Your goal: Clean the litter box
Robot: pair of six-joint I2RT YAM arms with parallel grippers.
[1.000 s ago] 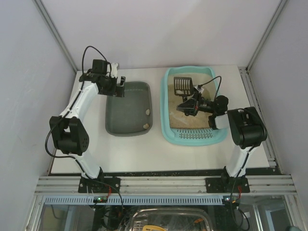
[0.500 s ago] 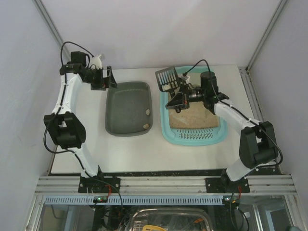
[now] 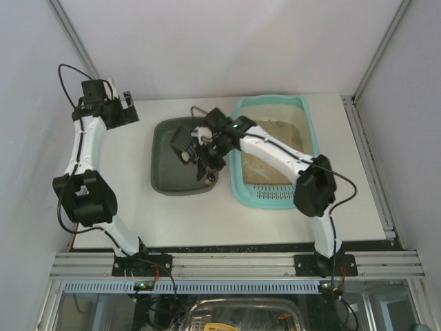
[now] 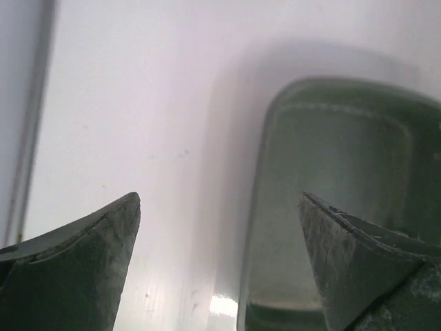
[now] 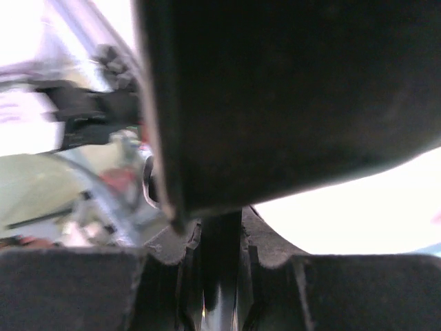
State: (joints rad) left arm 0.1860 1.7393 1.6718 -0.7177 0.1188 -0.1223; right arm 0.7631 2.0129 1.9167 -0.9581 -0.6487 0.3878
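Top view: litter box [image 3: 277, 198] sits on the table's [image 3: 131, 207] right half. L gripper [image 3: 127, 114] is at the far-left corner, well apart from the box, fingers spread. R arm crosses the box's left rim; R gripper [image 3: 201, 149] is over the grey tray [image 3: 169, 181] just beside the box, clamped on a black scoop [image 3: 182, 142].

L wrist: fingers [image 4: 76, 276] wide apart, grey tray below; box out of shot.

R wrist: fingers [image 5: 69, 289] pinch the scoop handle, scoop filling the view.

Broad dark scoop [image 5: 289, 96] in end effector [image 5: 220, 276]

Robot lab cell — white panel walls [image 3: 227, 48], aluminium frame rails [image 3: 234, 263], white table [image 3: 207, 221]
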